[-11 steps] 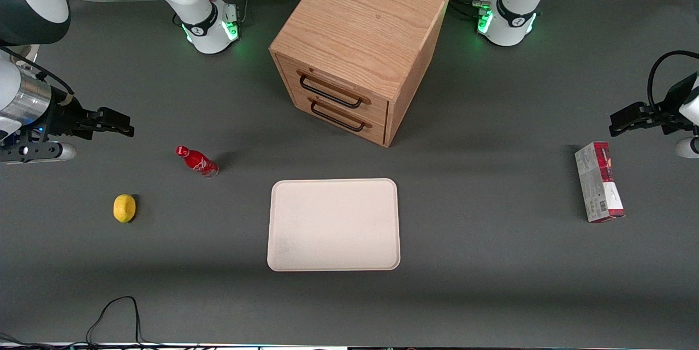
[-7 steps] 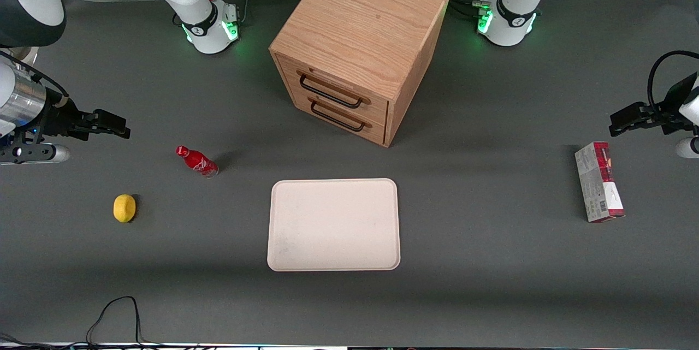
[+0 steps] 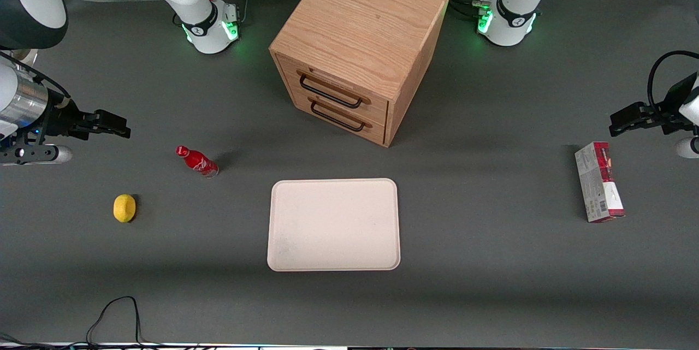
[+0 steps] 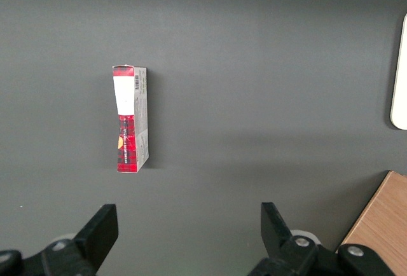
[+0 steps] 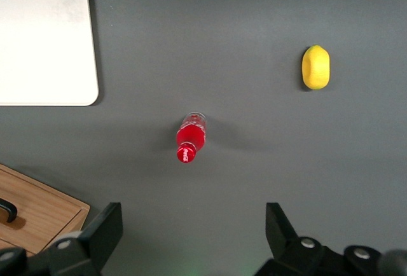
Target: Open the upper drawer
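**Working arm waits up high**

The right arm hangs above the tabletop at its own end. Its gripper [image 3: 117,125] points almost straight down, and its two black fingers [image 5: 105,231] are spread wide apart with nothing between them.

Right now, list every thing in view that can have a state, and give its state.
Upper drawer: shut, handle untouched.
Lower drawer: shut.
Gripper: jaws open, holding nothing, above the table toward the working arm's end, away from the cabinet.
Bottle: upright, capped.
Lemon: whole, on the table.
Tray: flat, bare.
Box: lying on the table, closed.
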`<state>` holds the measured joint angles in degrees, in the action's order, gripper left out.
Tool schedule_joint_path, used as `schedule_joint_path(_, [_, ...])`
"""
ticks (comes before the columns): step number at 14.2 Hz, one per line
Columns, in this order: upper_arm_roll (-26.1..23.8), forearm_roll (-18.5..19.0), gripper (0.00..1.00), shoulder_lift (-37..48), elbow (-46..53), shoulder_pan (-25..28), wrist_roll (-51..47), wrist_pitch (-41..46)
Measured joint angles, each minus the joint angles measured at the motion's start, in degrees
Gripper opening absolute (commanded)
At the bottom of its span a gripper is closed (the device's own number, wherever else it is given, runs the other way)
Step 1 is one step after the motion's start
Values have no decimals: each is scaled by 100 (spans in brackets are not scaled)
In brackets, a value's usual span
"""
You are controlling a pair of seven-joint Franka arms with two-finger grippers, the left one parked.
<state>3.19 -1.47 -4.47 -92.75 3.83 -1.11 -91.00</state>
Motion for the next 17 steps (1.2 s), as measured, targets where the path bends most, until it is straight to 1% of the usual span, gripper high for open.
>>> schedule_joint_path(4, [15,34,100,-1,69,-3,0,42])
schedule_joint_path(7, [-20,10,100,-29,259,54,0,346])
schedule_joint_path(8, [-34,-79,100,-53,282,129,0,402])
schedule_joint_path(9, [-48,-250,100,-82,292,244,0,456])
schedule_joint_path(11, [-132,-608,100,-138,348,541,2,466])
schedule_joint_path(12, [-217,-697,100,-209,460,989,-6,468])
schedule_joint_path(14, [-256,-729,100,-359,602,1457,-23,461])
schedule_joint_path(17, [-297,-771,100,-904,1082,2055,-23,434])
